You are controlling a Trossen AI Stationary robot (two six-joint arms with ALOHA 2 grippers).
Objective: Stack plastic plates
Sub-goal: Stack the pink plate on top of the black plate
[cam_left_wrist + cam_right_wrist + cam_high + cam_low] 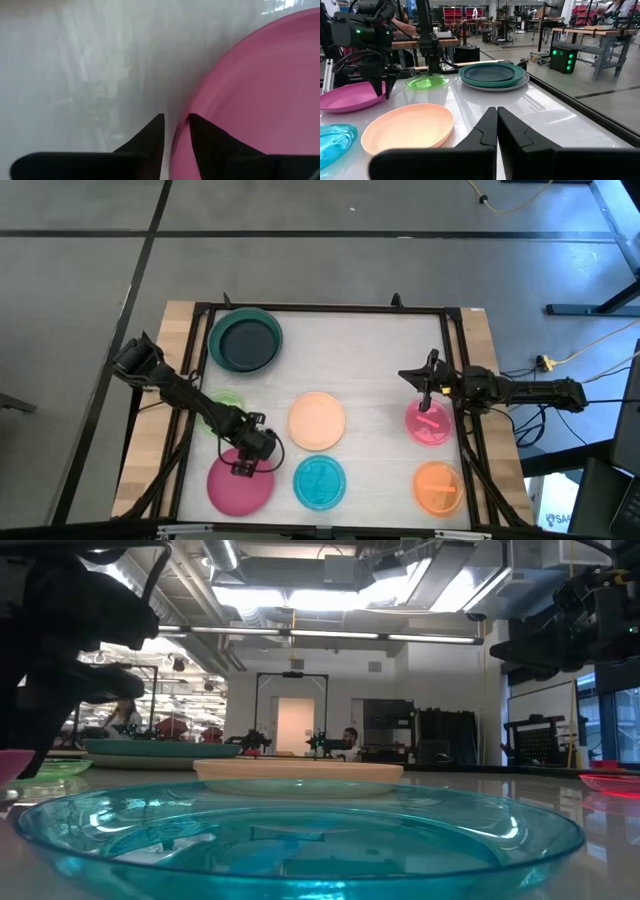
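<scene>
Left end effector [175,125], slightly parted, straddles the magenta plate's [260,95] rim, not clamped.

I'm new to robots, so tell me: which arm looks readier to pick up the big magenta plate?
Probably the left: its gripper sits at the magenta plate, fingers straddling the rim. The right gripper is across the table.

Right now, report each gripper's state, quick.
Left gripper: slightly open, fingers straddling the rim of the magenta plate, not clamped on it.
Right gripper: shut, holding nothing, above the table near the pink plate.
</scene>
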